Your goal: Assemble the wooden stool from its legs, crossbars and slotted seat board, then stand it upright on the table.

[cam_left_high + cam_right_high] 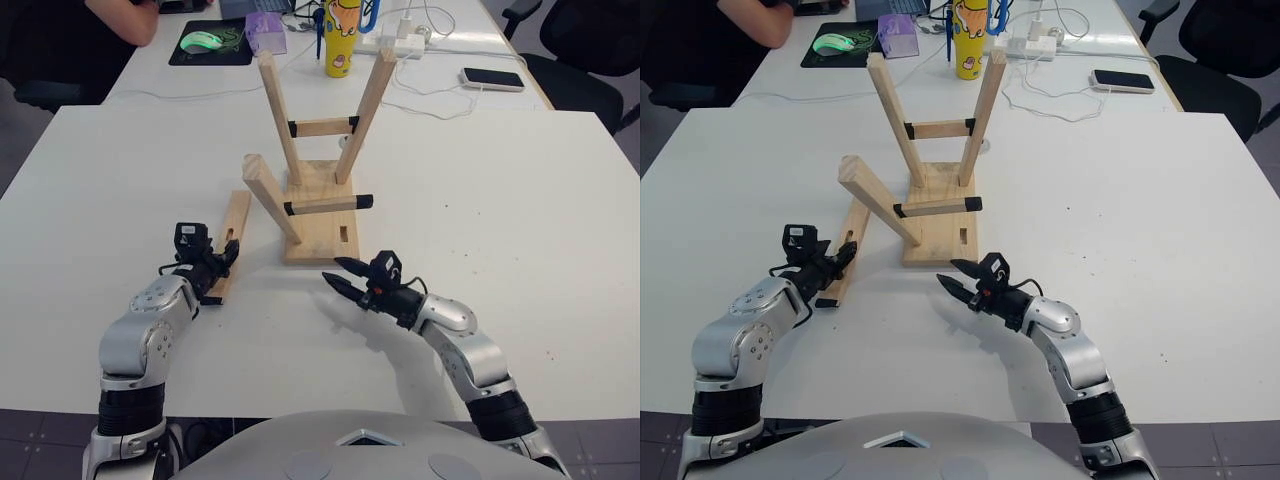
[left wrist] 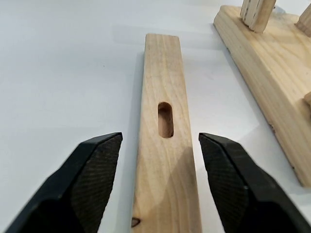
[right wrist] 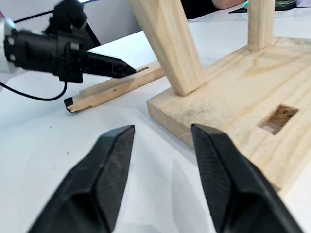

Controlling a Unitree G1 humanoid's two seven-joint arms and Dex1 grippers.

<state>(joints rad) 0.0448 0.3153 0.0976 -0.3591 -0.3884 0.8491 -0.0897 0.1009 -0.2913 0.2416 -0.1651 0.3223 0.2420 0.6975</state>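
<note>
- My left pincer [image 2: 160, 138] is spread over the loose leg [image 2: 163, 63], which lies flat. I should drop straight down and pinch both sides.
- The seat board [image 1: 318, 240] lies just beside it, with one slot [image 1: 343, 234] empty.
- My right pincer [image 1: 331, 270], spread too, could steady the board.

Silver-grey arm shells [image 1: 150, 335], black ribbed cuffs [image 1: 130, 405], black wedge-shaped gripper fingers [image 2: 82, 184], thin black cable [image 3: 29, 95].
</note>
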